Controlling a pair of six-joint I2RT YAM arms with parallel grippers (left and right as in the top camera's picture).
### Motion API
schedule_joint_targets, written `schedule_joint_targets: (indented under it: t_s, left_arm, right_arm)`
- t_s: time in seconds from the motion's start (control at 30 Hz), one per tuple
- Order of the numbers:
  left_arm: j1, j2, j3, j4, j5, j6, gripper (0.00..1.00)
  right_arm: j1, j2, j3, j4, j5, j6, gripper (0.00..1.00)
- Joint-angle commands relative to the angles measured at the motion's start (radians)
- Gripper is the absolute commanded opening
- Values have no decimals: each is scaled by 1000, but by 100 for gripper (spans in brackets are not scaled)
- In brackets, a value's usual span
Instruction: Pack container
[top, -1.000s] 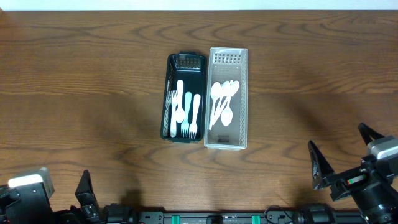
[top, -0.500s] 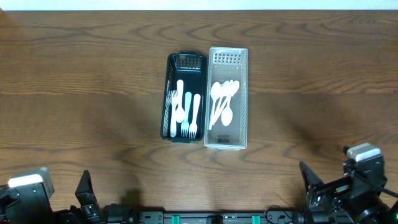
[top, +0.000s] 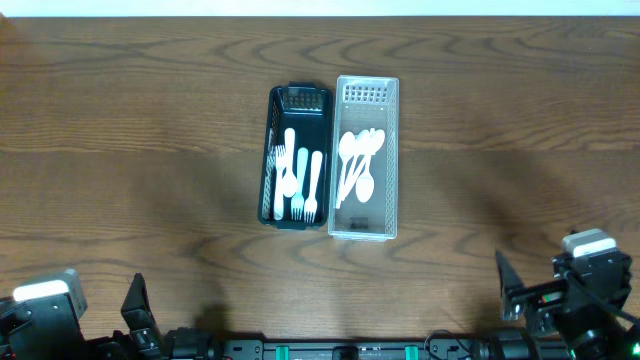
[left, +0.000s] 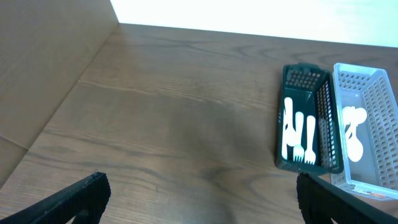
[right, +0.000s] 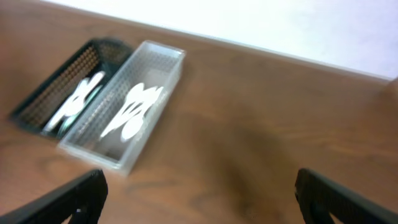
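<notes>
A dark green mesh basket (top: 273, 160) at the table's middle holds several white forks (top: 300, 180). Touching its right side, a clear white basket (top: 391, 160) holds several white spoons (top: 358, 165). Both show in the left wrist view, basket (left: 323, 124) and clear basket (left: 379, 124), and in the blurred right wrist view, dark basket (right: 43, 93) and clear basket (right: 158, 93). My left gripper (left: 199, 199) is open and empty at the near left edge. My right gripper (right: 199, 196) is open and empty at the near right corner, its body low in the overhead view (top: 570, 300).
The brown wooden table (top: 130, 150) spreads around the two baskets. A pale wall or board (left: 37, 62) stands along the left side in the left wrist view. The table's far edge meets a white surface (top: 320, 8).
My right arm has drawn back toward the near right corner and is still moving, well above the table. The left arm and both baskets have not moved.
</notes>
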Motion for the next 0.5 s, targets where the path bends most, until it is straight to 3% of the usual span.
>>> schedule_joint_targets:
  t_s: [0.0,0.17,0.47]
  left_arm:
    - [4,-3,-4,-3,-12,-6,98]
    - [4,-3,-4,-3,-12,-6,98]
    - [4,-3,-4,-3,-12,-6,98]
  right_arm:
    - [1,-84,-141,123,79,-41,99]
    - [1,-219,-442,346,74,-40,99]
    - [1,-303,-798,535,48,-14,99]
